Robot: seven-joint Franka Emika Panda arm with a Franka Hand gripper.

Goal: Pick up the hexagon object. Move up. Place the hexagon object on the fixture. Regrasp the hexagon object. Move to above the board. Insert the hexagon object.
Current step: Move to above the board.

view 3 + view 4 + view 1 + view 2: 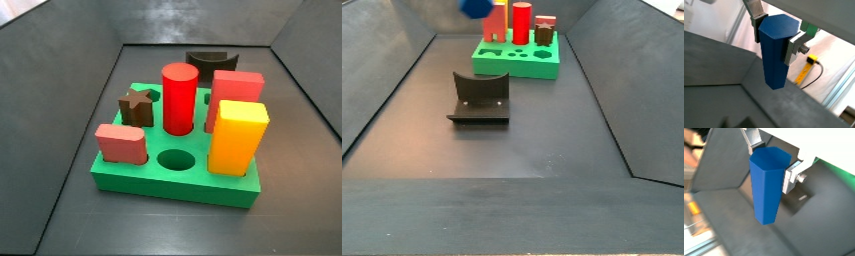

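My gripper (775, 37) is shut on the hexagon object (774, 60), a long dark blue prism bar that hangs upright between the silver fingers (793, 47). Both wrist views show this grip (772, 163), with the bar (767, 193) high above the dark floor. In a side view only a blurred blue patch of the bar (476, 7) shows at the top edge, above and left of the board (516, 62). The black fixture (480, 98) stands on the floor in front of the board and is empty. The green board (134, 180) has an open round hole (175, 160).
On the board stand a red cylinder (179, 98), a yellow block (237, 137), two red blocks (120, 142) (237, 90) and a brown star block (136, 106). Dark sloping walls (382, 90) enclose the floor. A yellow device with a black cable (807, 67) lies outside the bin.
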